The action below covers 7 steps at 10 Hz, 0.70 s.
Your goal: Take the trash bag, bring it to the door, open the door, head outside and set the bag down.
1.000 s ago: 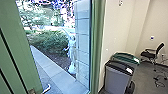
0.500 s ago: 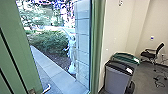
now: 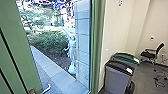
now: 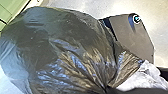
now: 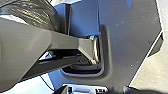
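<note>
Grooved green door [image 3: 15, 37], grey boxy bin [image 3: 117, 78]. Glossy black plastic trash bag [image 4: 67, 47]: bulging, creased toward gathered neck. Left pincer, right pincer: can't tell state.

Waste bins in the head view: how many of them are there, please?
2. The bin with the dark lid stands nearer, by the wall; the bin with the green lid is just behind it, partly hidden. Others may be out of sight.
</note>
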Motion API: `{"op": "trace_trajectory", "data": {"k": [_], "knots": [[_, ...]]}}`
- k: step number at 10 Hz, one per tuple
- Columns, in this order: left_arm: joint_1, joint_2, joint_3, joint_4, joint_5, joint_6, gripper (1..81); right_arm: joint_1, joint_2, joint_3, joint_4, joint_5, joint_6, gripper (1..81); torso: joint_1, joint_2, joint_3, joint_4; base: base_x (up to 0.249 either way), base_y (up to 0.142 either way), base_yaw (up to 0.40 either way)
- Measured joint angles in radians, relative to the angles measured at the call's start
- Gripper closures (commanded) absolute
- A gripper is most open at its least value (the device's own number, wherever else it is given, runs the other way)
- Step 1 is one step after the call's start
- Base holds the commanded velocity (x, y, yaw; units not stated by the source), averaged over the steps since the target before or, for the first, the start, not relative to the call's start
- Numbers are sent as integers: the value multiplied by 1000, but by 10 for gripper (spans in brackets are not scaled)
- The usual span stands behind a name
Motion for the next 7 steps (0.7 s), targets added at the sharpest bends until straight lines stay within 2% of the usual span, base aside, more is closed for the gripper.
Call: {"op": "trace_trajectory", "data": {"k": [7], "knots": [[0, -6, 0, 0, 1, 0, 811, 0, -3, 0, 0, 3, -1, 10, 0, 0, 0, 0, 0, 0, 132]]}}
